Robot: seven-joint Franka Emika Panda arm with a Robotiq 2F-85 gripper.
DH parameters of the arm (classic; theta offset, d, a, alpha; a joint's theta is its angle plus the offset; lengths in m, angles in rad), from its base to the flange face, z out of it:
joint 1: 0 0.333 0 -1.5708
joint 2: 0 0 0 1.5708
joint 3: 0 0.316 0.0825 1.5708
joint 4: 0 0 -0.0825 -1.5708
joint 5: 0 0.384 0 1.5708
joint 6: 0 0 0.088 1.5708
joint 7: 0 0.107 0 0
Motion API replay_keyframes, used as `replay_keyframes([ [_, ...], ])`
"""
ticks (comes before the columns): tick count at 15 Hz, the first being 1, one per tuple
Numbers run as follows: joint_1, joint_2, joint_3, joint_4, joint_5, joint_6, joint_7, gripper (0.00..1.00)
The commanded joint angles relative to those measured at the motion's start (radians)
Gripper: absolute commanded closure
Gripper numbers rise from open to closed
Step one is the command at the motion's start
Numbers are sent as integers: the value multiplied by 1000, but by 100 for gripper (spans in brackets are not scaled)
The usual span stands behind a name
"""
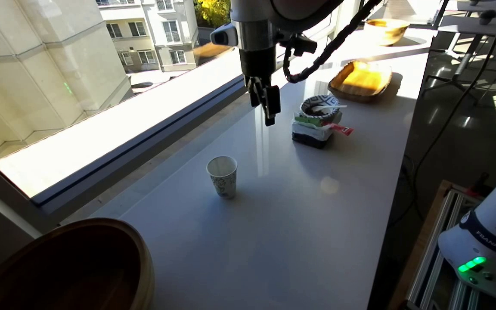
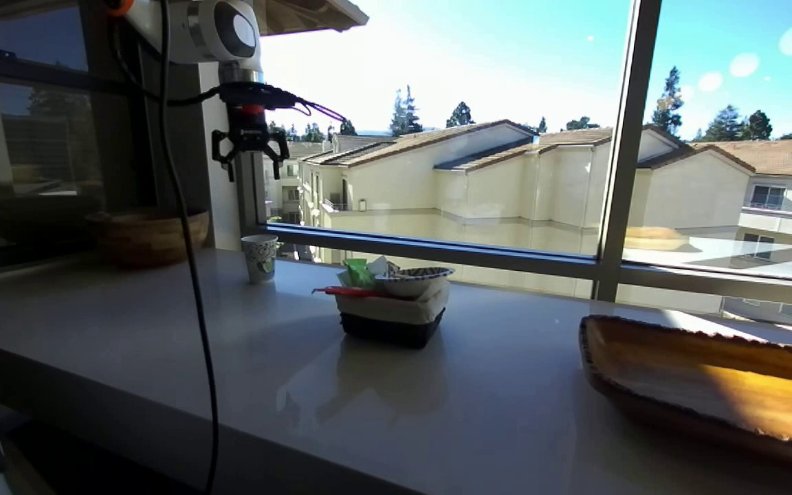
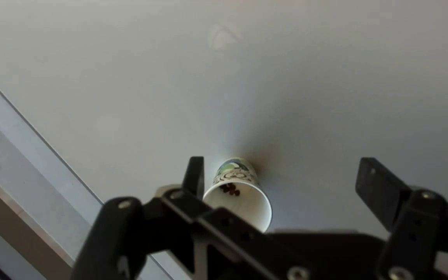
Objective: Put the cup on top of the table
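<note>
A small off-white paper cup (image 1: 223, 178) with a printed pattern stands upright on the light-grey table (image 1: 308, 241). The cup (image 2: 259, 258) and table (image 2: 506, 412) also show in the other exterior view. My gripper (image 1: 263, 114) hangs above the table, higher than the cup and apart from it; it also shows pointing down over the cup area in an exterior view (image 2: 254, 175). In the wrist view the gripper (image 3: 282, 167) is open and empty. The cup (image 3: 247, 200) appears beside the left finger, which hides part of its rim. Small dark red marks or bits show inside the cup.
A large brown wooden bowl (image 1: 147, 262) stands at the near end by the window. A dark-based basket (image 1: 310, 137) carries a patterned bowl (image 1: 320, 105) and packets. A wooden tray (image 1: 338, 91) and a further bowl (image 1: 385, 32) lie beyond. The window frame (image 2: 437, 251) borders the table.
</note>
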Motion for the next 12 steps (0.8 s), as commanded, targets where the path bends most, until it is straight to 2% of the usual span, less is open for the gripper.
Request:
replay_keyframes([
  [1,-28,-105,-32,-43,-7,-151,112,1],
  [5,-66,-225,-82,-106,-5,-275,233,0],
  [6,-48,-142,-74,-33,-1,-247,173,0],
  [12,-60,-208,-93,-83,-1,-268,216,0],
])
